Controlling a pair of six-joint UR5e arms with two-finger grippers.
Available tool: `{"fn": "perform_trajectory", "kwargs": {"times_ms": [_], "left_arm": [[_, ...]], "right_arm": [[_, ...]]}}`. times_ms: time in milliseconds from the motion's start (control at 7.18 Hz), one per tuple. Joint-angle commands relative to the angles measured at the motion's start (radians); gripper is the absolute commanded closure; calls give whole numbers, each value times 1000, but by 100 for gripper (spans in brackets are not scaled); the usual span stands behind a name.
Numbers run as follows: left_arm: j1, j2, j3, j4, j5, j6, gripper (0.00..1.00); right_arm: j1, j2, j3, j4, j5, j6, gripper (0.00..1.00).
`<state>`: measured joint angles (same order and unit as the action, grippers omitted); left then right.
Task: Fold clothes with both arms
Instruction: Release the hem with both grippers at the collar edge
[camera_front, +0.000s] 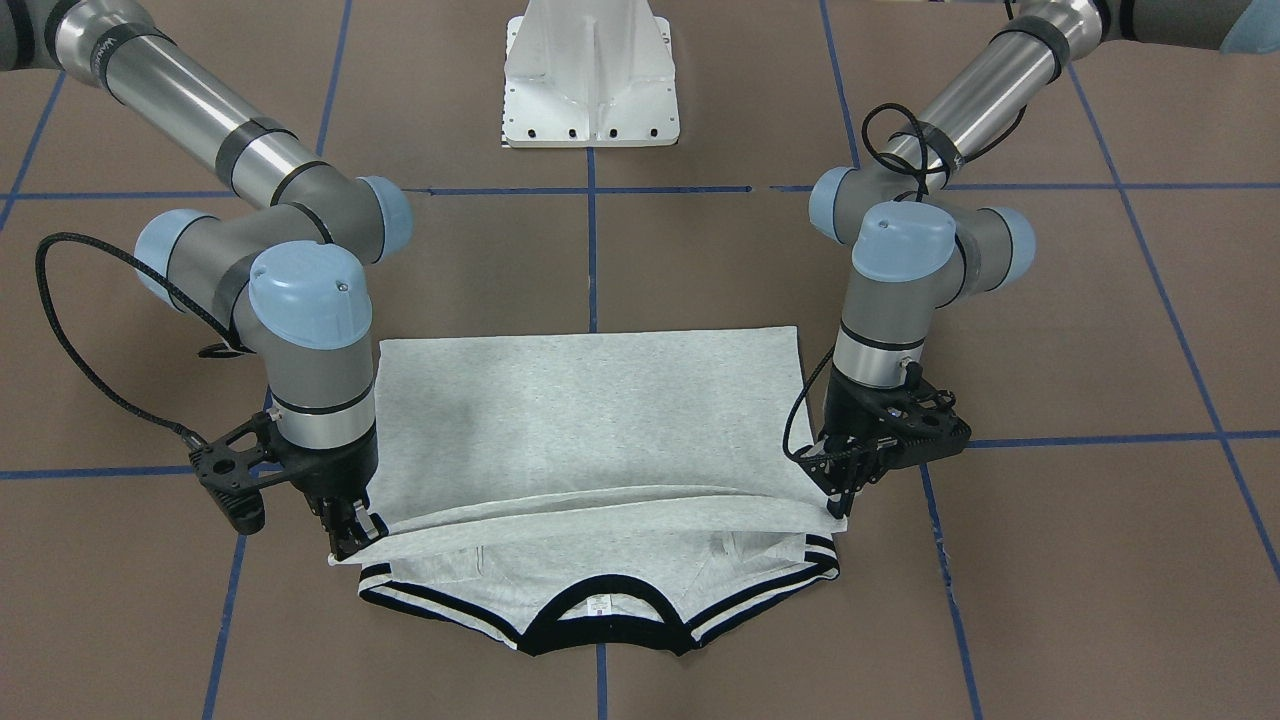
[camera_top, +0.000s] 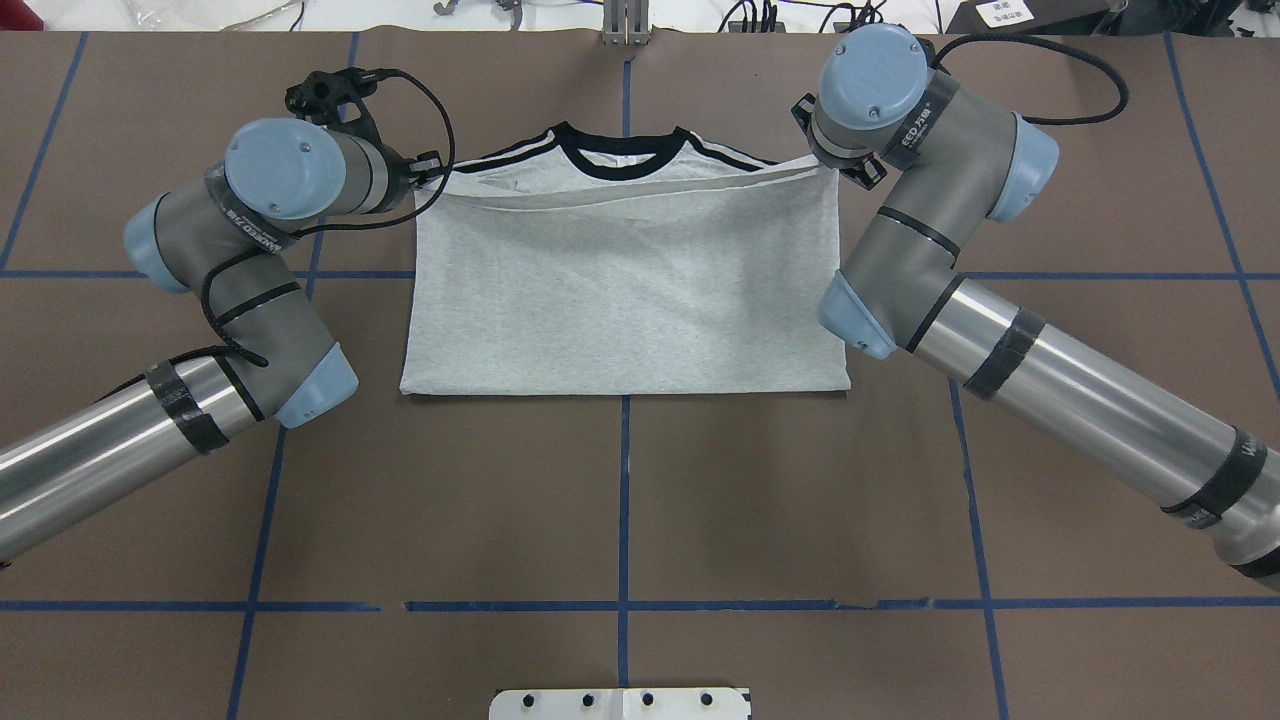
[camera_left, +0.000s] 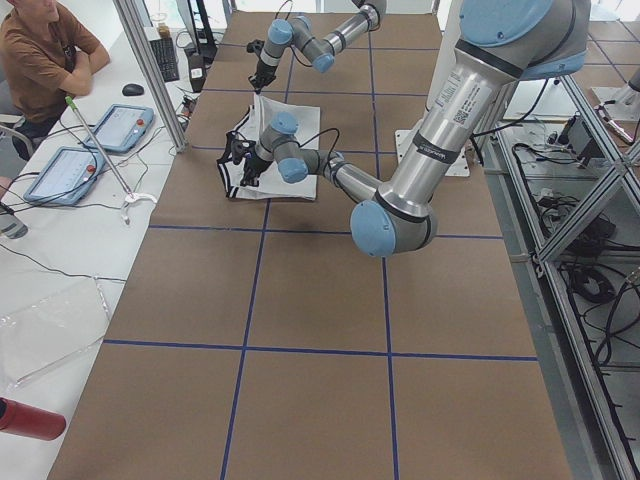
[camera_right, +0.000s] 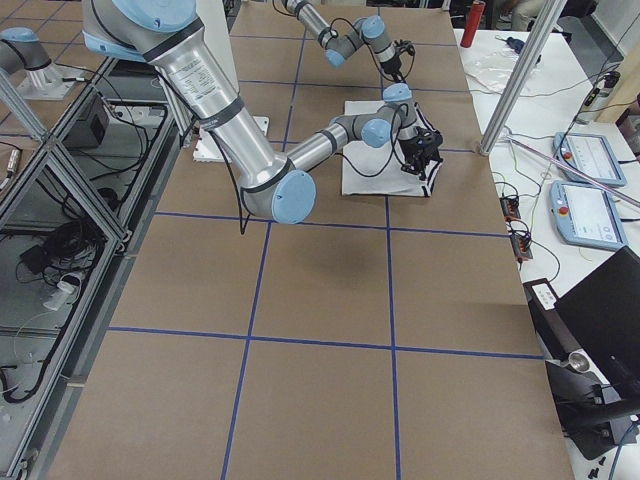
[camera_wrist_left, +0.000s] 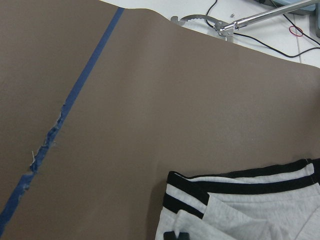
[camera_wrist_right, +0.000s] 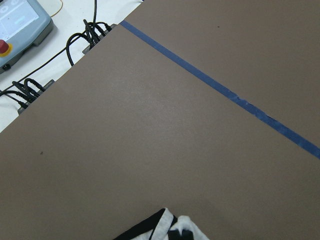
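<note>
The shirt (camera_front: 590, 420) is flat on the table (camera_front: 1050, 560), bottom half doubled over nearly to the collar (camera_front: 600, 641), and the left gripper (camera_front: 838, 497) and right gripper (camera_front: 350, 535) each look pinched shut on a corner of that top layer. If one lets go early or drags sideways, I'd bet the edge lands crooked and bunches up.

Brown table mat (camera_top: 800, 500) w/ blue tape grid (camera_top: 700, 605) fills most views. Exterior left view: white bench (camera_left: 60, 260) down left edge. On it: pendant (camera_left: 118, 125), 2nd pendant (camera_left: 60, 172), keyboard (camera_left: 165, 60) + mouse (camera_left: 133, 89) upper left. Seated person (camera_left: 40, 50) top-left corner, red cylinder (camera_left: 30, 418) bottom left. Alu. post (camera_left: 150, 70) betw. bench & table. Right side: open frame, cables (camera_left: 590, 225) on floor. Light even, soft.
</note>
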<state>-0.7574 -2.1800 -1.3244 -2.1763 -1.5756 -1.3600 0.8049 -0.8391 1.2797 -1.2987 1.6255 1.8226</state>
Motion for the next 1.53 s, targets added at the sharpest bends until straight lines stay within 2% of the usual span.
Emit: {"fn": "perform_trajectory", "kwargs": {"times_ms": [0, 139, 278, 418, 557, 696, 835, 974, 1114, 1253, 1392], "left_arm": [[0, -9, 34, -20, 11, 12, 100], [1, -14, 48, -33, 12, 13, 100], [0, -14, 75, -65, 13, 13, 100], [-2, -14, 83, -85, 13, 15, 62], [-16, -14, 92, -86, 11, 34, 50], [-29, -11, 94, -109, 11, 97, 45], [-49, -7, 91, -114, 3, 120, 45], [-51, -6, 90, -125, 2, 122, 44], [-72, -4, 82, -129, -62, 124, 44], [-97, 2, 64, -134, -157, 125, 44], [-97, 8, 51, -132, -164, 125, 43]], "right_arm": [[0, 11, -62, 77, 1, 3, 100], [-1, 9, -65, 78, 1, 1, 100], [-1, 9, -66, 79, 1, 0, 95], [0, 6, -66, 79, 1, -9, 63], [11, 3, -66, 82, 8, -37, 60], [28, 2, -62, 85, 29, -60, 53], [48, -8, -25, 87, 109, -62, 52], [46, -70, 72, 85, 143, -56, 48], [25, -157, 215, 72, 148, -46, 44], [-21, -235, 307, 73, 146, 8, 40], [-67, -280, 382, 73, 148, 99, 36]]}}
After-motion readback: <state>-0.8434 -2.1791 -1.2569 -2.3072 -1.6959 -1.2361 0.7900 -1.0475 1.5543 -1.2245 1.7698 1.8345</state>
